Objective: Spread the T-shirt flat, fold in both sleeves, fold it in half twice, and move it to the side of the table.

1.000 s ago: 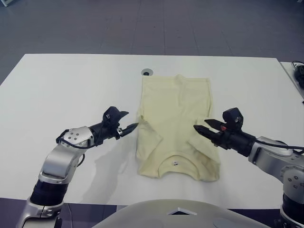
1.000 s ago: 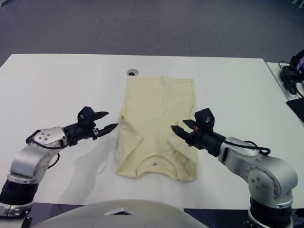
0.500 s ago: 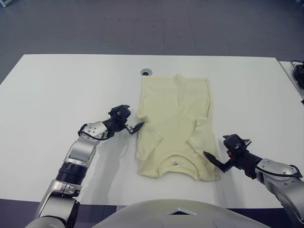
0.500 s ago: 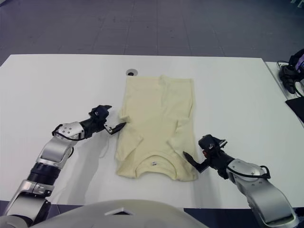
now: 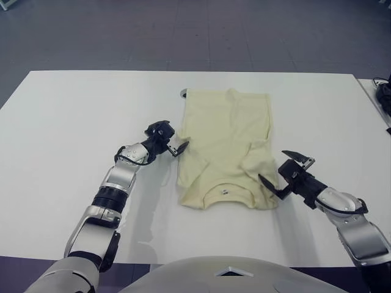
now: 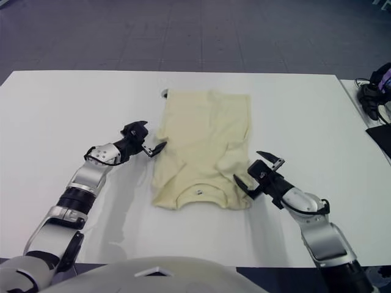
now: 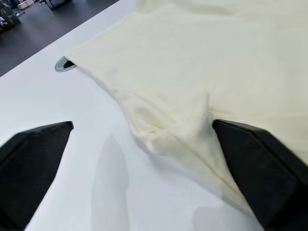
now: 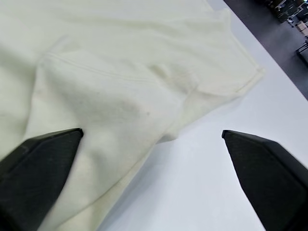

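Left claw (image 5: pixel 177 139) is released, jaws apart at the left edge of the one cream T-shirt (image 5: pixel 226 128). Right claw (image 5: pixel 272 165) is likewise released, just beside the shirt's near right corner. T-shirt lies mid-counter (image 5: pixel 73 110), collar toward the robot, two sleeves folded inward, far left corner overlapping one cable grommet (image 5: pixel 183 92).

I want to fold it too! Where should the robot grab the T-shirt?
Probably its thin side edges, pinched from the sides since the T-shirt lies flat: left tool at the bumpy fold on the left edge, right tool at the near right corner. Both are open.
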Robot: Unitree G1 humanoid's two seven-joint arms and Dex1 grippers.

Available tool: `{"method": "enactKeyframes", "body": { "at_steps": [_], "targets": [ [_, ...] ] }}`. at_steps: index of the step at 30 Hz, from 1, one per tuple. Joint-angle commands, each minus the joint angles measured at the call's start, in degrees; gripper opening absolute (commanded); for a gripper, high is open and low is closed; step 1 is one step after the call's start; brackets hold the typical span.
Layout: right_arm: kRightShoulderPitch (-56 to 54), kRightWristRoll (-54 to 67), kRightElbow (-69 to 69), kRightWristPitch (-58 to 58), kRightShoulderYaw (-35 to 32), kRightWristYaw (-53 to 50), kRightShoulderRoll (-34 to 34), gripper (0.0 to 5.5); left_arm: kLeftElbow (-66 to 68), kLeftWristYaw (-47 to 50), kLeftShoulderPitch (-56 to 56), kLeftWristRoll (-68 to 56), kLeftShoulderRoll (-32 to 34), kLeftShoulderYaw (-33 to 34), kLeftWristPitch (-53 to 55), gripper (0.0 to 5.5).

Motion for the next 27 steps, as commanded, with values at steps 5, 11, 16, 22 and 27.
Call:
{"method": "enactKeyframes", "body": {
  "at_steps": [5, 11, 16, 22, 27],
  "targets": [
    [2.47, 9.39, -6.44, 6.05, -7.09, 1.13, 5.98, 5.38, -6.5, -2.44, 3.41, 1.23, 3.29, 1.06, -0.2, 5.4],
    [4.44, 13.74, -12.49, 10.9, -15.34, 0.37, 6.49, 5.38, -35.21, -4.92, 17.95, -5.76, 6.91, 6.06, 9.58, 5.4],
    [12.14, 7.74, -12.16, 7.42, -13.55, 3.08, 3.85, 5.38, -45.66, -3.82, 28.72, -4.24, 8.84, 5.95, 13.78, 5.4],
    [13.28, -5.24, -6.26, 4.21, -5.05, 2.63, 0.84, 5.38, -45.03, -2.29, 33.95, 5.32, 10.51, -0.73, 9.26, 5.4],
    [16.48, -9.93, -6.98, 3.19, -3.55, 0.86, 0.97, 5.38, -42.73, -0.97, 36.06, 14.93, 14.98, -4.93, 2.55, 5.4]
  ]
}}
